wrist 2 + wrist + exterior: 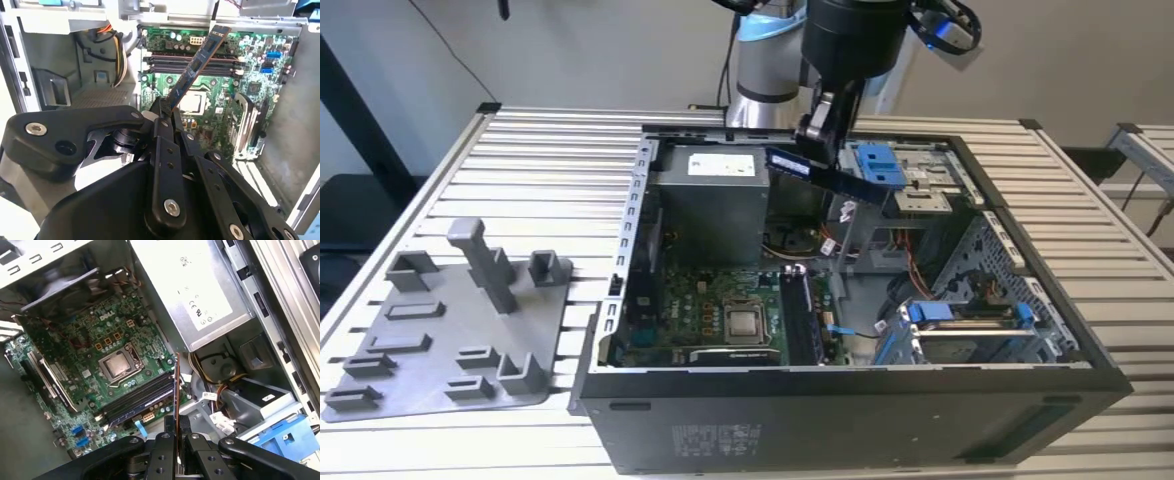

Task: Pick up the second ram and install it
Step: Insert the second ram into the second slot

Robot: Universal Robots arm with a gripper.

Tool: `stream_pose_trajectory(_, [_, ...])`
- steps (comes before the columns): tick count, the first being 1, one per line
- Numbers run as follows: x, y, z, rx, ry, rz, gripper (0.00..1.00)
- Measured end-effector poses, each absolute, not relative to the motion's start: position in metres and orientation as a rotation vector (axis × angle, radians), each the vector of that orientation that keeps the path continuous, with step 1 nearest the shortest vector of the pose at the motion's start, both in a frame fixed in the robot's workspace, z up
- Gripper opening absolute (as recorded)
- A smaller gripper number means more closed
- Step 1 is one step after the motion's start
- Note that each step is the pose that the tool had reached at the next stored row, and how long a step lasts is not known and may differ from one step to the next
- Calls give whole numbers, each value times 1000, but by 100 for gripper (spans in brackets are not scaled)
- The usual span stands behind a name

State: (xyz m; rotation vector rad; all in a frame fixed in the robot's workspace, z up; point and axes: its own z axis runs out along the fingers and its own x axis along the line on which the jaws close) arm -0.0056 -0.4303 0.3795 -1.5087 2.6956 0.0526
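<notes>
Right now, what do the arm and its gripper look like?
The arm is a silver-grey tube with a light blue joint ring, and it ends in a black cylinder. A thin black cable runs beside it. The gripper is matt black, made of flat linked bars with rounded ends, joined by silver bolts.

Gripper point(165, 107): smooth matt black body with bright metal screw heads; the second ram point(197, 65) pinched in it is a dark, slightly glossy board strip (bluish sheen on one face). Motherboard point(75, 340) beneath the gripper: green, lacquered sheen; power supply point(190, 285) beside it: bare grey sheet metal, dull. Case point(854, 420): matt black painted metal; tray point(440, 350), well apart from the gripper: matt grey plastic; table point(534, 150): ribbed pale metal slats.
</notes>
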Motion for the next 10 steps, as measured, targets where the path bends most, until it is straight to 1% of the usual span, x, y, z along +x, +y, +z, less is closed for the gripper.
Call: stream_pose_trajectory(10, [-6,-430,378,-1344,2780,48,14])
